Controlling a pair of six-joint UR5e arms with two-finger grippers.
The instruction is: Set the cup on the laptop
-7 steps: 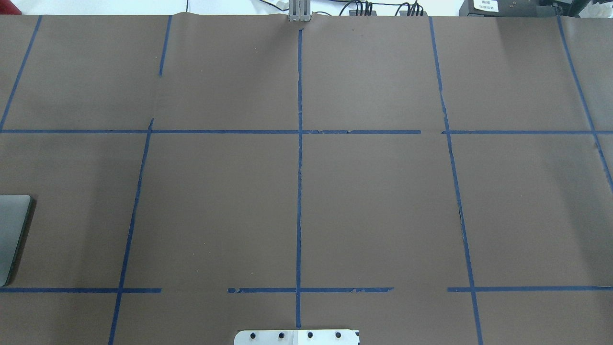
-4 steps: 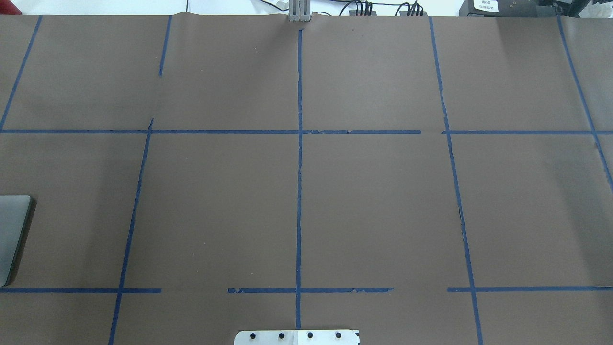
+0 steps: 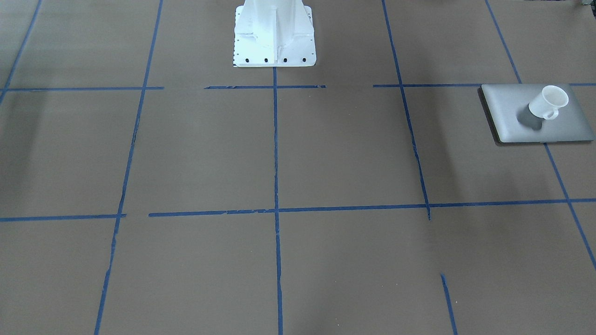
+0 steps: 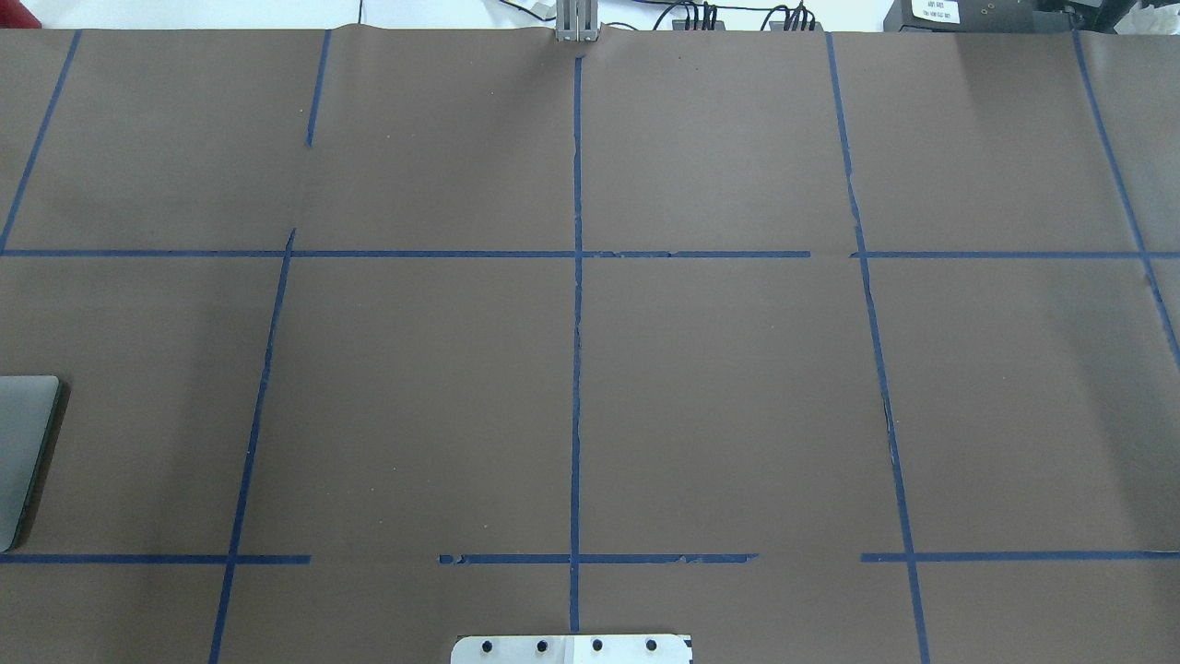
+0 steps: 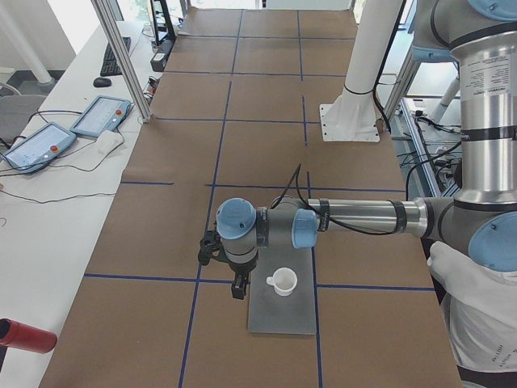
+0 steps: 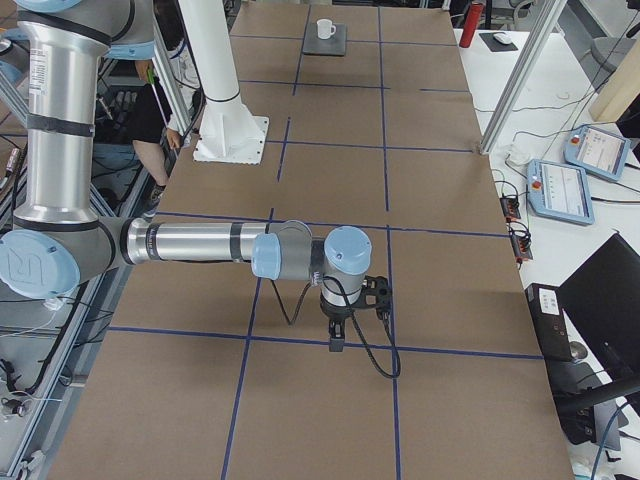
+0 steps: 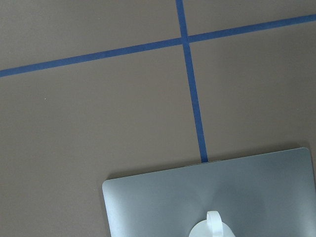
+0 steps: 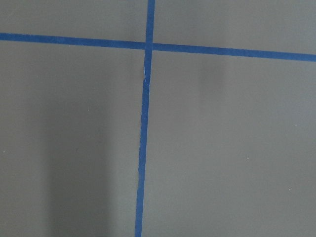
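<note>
The small white cup (image 3: 549, 102) stands upright on the silver-grey laptop (image 3: 563, 128), handle toward the camera across the table. In the exterior left view the cup (image 5: 283, 280) sits on the laptop (image 5: 283, 322), and my left gripper (image 5: 238, 288) hangs just beside it, apart from it; I cannot tell whether it is open or shut. The left wrist view shows the laptop lid (image 7: 148, 202) and the cup's handle (image 7: 213, 221) at the bottom edge. My right gripper (image 6: 336, 341) hangs over bare table far from the cup (image 6: 324, 28); I cannot tell its state. Only a laptop corner (image 4: 23, 443) shows overhead.
The brown table cover carries a blue tape grid (image 4: 576, 369). The white robot pedestal (image 3: 274, 32) stands at the table's robot side. Teach pendants (image 5: 101, 115), an aluminium post (image 5: 121, 56) and a red bottle (image 5: 24, 335) lie on the side bench.
</note>
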